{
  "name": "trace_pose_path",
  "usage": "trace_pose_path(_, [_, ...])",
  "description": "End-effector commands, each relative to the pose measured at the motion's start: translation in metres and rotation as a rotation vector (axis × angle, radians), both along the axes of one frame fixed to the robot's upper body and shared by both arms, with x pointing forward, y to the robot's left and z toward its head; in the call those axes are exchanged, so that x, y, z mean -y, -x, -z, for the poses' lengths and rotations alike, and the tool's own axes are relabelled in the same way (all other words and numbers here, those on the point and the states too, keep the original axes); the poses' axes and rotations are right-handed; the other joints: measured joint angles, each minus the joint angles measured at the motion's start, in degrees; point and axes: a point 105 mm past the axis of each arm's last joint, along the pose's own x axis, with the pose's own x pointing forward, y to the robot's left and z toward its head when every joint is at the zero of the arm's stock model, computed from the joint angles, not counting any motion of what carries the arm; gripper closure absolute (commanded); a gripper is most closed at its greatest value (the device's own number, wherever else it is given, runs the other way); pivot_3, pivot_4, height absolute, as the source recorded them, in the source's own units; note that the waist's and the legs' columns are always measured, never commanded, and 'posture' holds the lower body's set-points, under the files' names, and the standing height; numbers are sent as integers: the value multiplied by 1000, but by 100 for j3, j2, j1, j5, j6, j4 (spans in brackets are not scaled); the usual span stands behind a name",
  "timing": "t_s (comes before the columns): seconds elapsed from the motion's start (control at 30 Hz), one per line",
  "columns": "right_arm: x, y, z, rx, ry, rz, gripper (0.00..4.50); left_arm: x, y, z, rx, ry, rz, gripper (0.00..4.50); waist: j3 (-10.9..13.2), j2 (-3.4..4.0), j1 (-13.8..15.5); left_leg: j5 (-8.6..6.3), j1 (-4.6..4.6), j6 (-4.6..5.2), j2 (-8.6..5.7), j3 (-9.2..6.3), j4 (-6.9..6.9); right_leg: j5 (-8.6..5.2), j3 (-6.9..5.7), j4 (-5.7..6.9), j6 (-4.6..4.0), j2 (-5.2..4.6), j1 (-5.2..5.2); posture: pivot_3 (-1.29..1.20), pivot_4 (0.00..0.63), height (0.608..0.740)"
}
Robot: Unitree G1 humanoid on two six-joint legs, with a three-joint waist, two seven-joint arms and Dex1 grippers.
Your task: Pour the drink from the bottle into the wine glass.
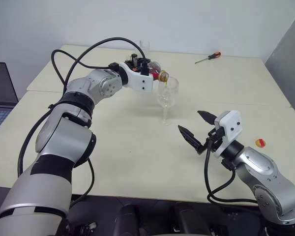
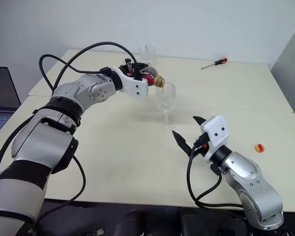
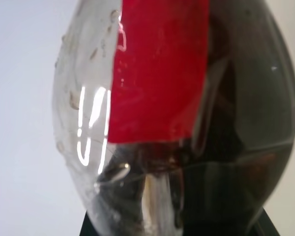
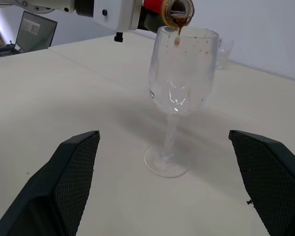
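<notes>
My left gripper [image 1: 145, 66] is shut on the bottle [image 1: 156, 73], a small clear one with a red label [image 3: 157, 69]. It is tipped sideways, with its open mouth [image 4: 179, 11] over the rim of the wine glass [image 1: 167, 94]. Dark brown drink [image 4: 178, 28] trickles from the mouth into the bowl, and droplets speckle the inside of the glass. The glass stands upright on the table, mid-way across. My right gripper [image 1: 189, 119] hovers open and empty in front of the glass, pointing at its stem [image 4: 170, 135].
A short clear tumbler [image 2: 147, 53] stands at the table's far edge behind the bottle. A red-handled screwdriver [image 1: 208, 57] lies at the far right. A small red-and-yellow cap [image 1: 260, 143] lies on the table beside my right arm. A laptop [image 1: 0, 93] sits off the left.
</notes>
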Motion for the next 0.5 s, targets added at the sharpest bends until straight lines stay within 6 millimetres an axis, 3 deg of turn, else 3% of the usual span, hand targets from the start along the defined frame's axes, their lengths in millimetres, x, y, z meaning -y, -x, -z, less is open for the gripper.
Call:
trace_pose_path(0.03, [-2,4,-14,60,4,-19,0,6,3,-32,90,23,22,3511,0,0,0,0,0,0,0,0,0,0,0,0,0,0,0,0,150,740])
trace_pose_path(0.5, [-1,2,-15,66,32,-23,0,7,3,-35,112,-2,22,3529,0,0,1,0,1,0,0,0,1,2,0,5,-4,0,0,0,150,740])
